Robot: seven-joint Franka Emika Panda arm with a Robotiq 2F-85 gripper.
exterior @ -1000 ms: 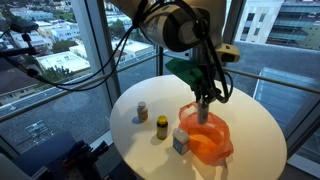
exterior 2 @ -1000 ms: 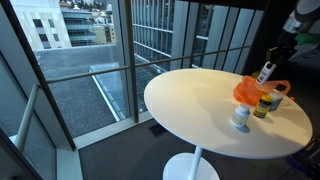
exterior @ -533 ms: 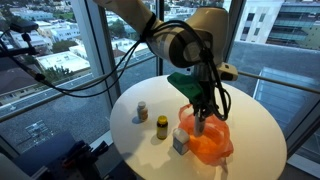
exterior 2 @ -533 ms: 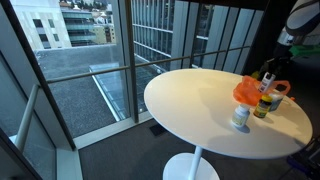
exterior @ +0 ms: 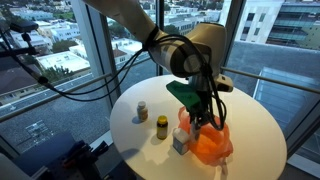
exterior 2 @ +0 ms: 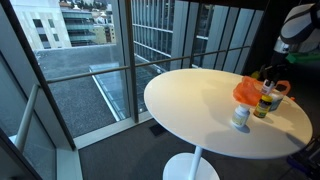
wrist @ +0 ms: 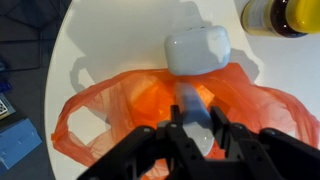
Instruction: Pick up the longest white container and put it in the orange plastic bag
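Note:
In the wrist view my gripper [wrist: 197, 128] is shut on the long white container [wrist: 194, 103], with a finger [wrist: 178, 128] on each side of it. The container hangs inside the open mouth of the orange plastic bag [wrist: 120, 100]. In both exterior views the gripper [exterior: 204, 121] [exterior 2: 267, 77] is low over the bag [exterior: 208, 145] [exterior 2: 246, 91] on the round white table [exterior: 255, 120], and the held container is partly hidden by the gripper and the bag.
A short white container [wrist: 197, 48] [exterior: 180, 141] [exterior 2: 240, 118] stands against the bag's edge. A yellow-lidded jar [exterior: 162, 125] [wrist: 280, 12] [exterior 2: 264, 105] and a small bottle [exterior: 142, 111] stand nearby. A green item [exterior: 184, 92] is mounted on my arm above the bag. Windows surround the table.
My gripper has come down with the long white container, from above the bag to inside its mouth. The other containers have not moved.

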